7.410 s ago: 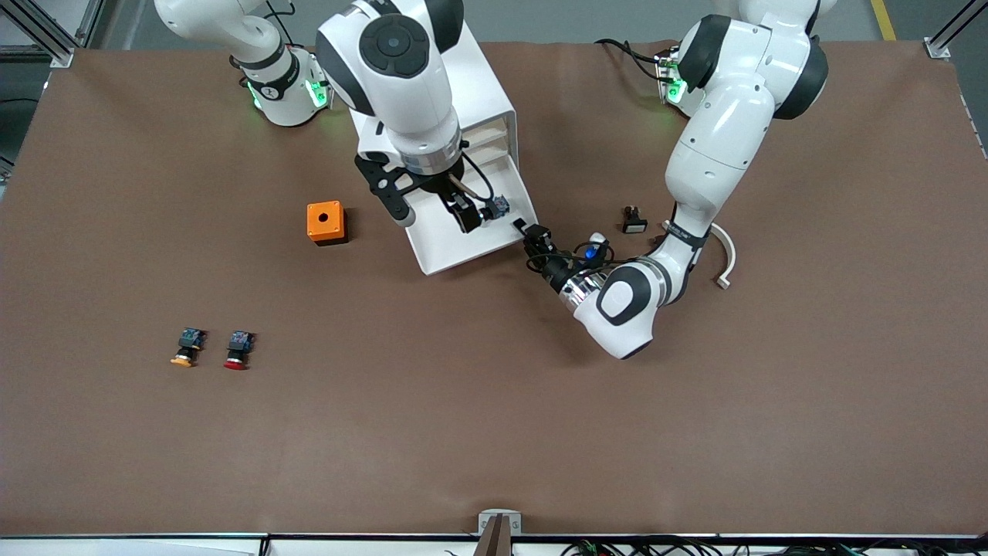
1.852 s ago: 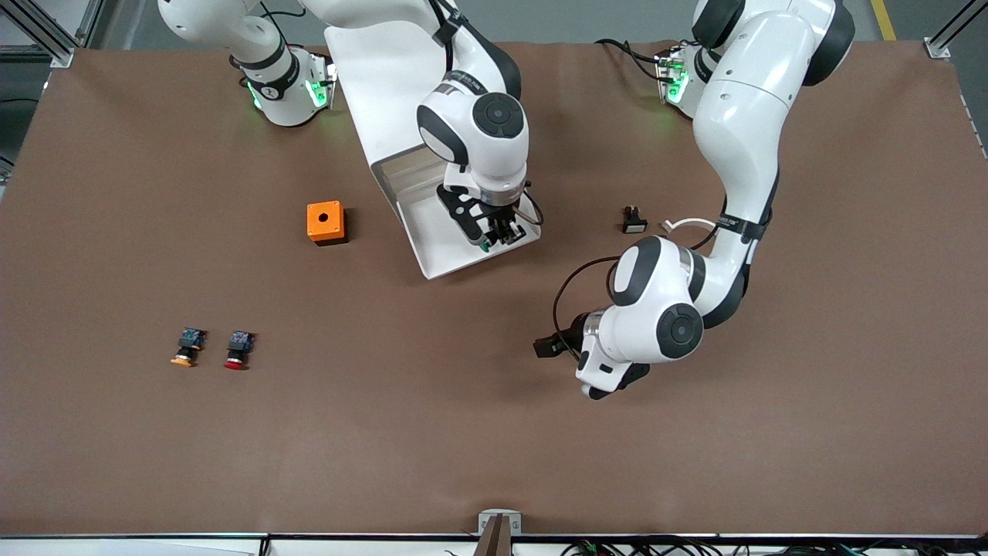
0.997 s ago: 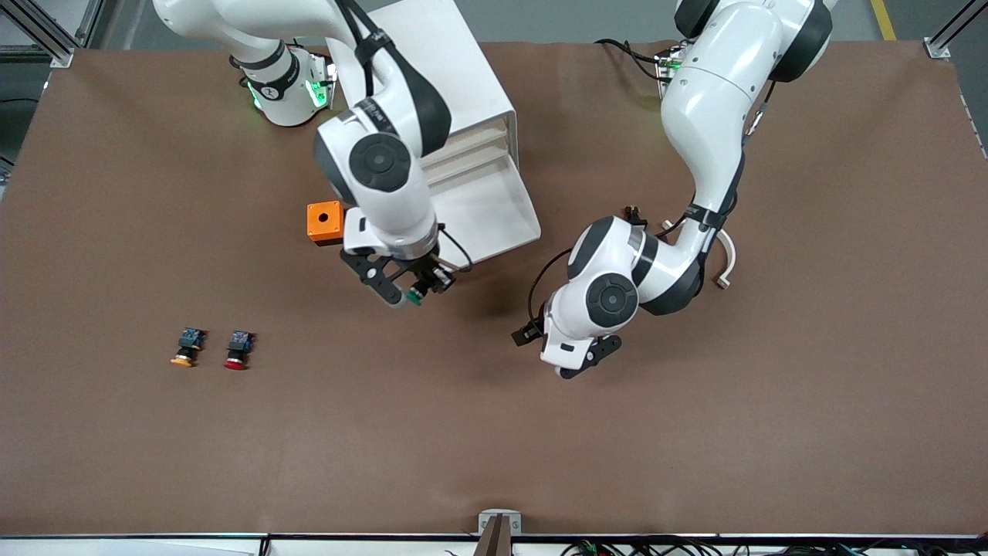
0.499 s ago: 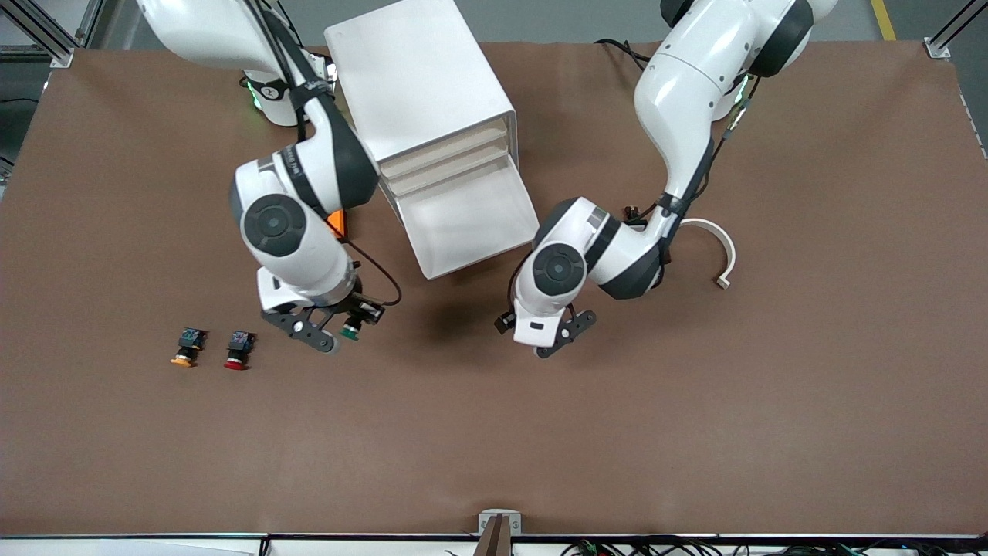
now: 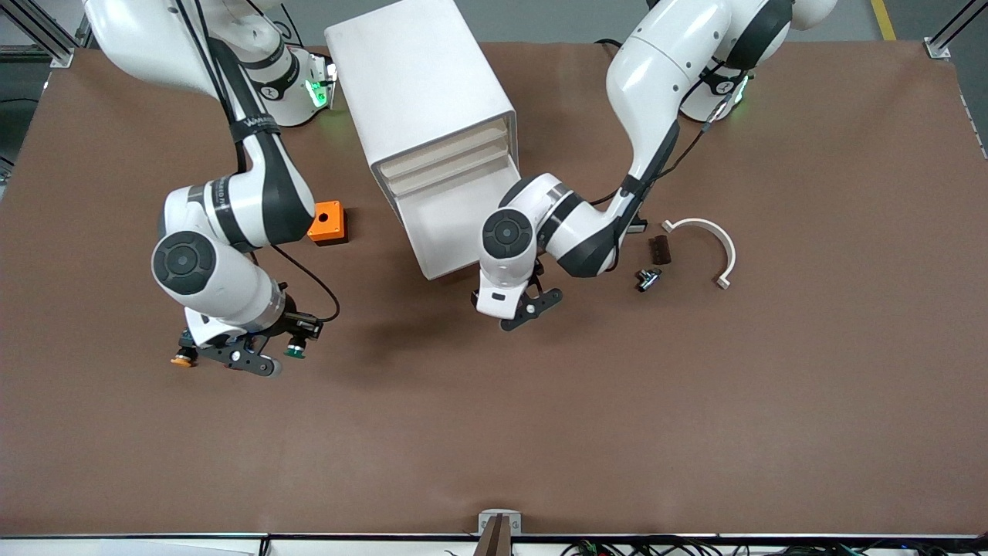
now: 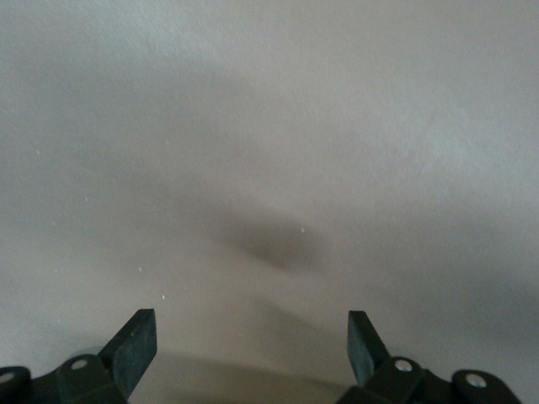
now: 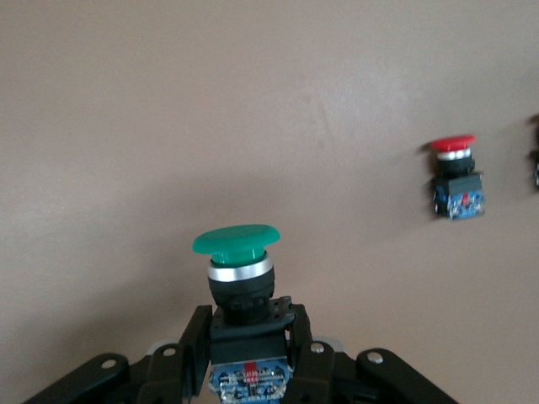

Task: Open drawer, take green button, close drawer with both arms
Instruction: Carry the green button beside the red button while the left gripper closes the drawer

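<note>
Since earlier: the right arm has carried the button (image 5: 294, 351) out of the drawer (image 5: 455, 224) and away toward its own end of the table; the left arm has opened its gripper and shifted from the drawer's front corner to just in front of the drawer.
Button: clamped by its black-and-blue body in the right gripper (image 7: 250, 353), green cap pointing away from the wrist, held clear of the table (image 5: 540, 432).
Right gripper: closed on the button, over the spot beside the red-capped button (image 7: 456, 178) and the orange-capped button (image 5: 182, 359).
Left gripper (image 6: 253, 341): fingers (image 6: 135, 338) spread wide, holding nothing, touching nothing; it hangs over bare table close to the drawer's front edge.
Drawer: lowest in the white cabinet (image 5: 421, 108), pulled out and looking empty.
Step in hand, as I judge it: set the button down next to the other two, then push the drawer shut.
Doing it well: lower the button until it rests on the table before loosening the grip, and keep it apart from the red one so neither gets knocked. For the drawer, press squarely on the cream front so it slides straight and the cabinet does not skid.
Also on the table: an orange box (image 5: 327, 222) beside the cabinet; a curved white piece (image 5: 714, 239) and small dark parts (image 5: 658, 249) toward the left arm's end.
</note>
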Motion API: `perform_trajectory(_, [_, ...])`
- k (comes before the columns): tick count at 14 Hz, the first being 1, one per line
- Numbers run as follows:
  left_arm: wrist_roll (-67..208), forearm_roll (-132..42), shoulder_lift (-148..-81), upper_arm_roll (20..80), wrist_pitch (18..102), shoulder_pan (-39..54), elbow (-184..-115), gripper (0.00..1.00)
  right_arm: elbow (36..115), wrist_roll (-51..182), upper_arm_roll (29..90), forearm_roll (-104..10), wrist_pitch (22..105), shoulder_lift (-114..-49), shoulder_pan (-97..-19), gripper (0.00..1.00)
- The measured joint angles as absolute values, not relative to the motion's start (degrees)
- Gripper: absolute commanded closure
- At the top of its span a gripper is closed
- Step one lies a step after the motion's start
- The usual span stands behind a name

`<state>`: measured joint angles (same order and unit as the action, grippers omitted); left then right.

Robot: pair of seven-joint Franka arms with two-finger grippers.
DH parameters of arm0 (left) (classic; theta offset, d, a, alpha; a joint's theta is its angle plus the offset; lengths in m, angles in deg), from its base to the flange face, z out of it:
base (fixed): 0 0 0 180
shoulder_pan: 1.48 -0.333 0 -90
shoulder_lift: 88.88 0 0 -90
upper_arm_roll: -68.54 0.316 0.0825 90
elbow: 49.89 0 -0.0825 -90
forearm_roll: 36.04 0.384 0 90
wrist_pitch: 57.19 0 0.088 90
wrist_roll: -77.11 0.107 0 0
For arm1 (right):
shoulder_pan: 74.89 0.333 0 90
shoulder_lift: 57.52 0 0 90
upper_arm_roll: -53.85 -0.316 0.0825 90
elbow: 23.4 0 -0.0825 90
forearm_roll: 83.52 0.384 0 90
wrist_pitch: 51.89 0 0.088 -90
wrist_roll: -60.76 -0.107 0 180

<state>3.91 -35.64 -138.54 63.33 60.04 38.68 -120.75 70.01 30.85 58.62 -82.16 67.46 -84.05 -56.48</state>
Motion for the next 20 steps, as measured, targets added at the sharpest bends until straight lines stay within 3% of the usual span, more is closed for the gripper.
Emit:
perform_trajectory(9, [3.9,-35.6,-138.5,63.0,60.0,42.6,-121.4,0.0,74.9,45.0,58.6,-82.2,75.7,-87.1,-65.7,1.0])
perform_trajectory(20, [3.9,-38.2,-138.6,59.5,60.0,46.3,-122.9,0.0,75.9,47.2,58.5,-82.2,81.8,-91.6,-67.9,1.0])
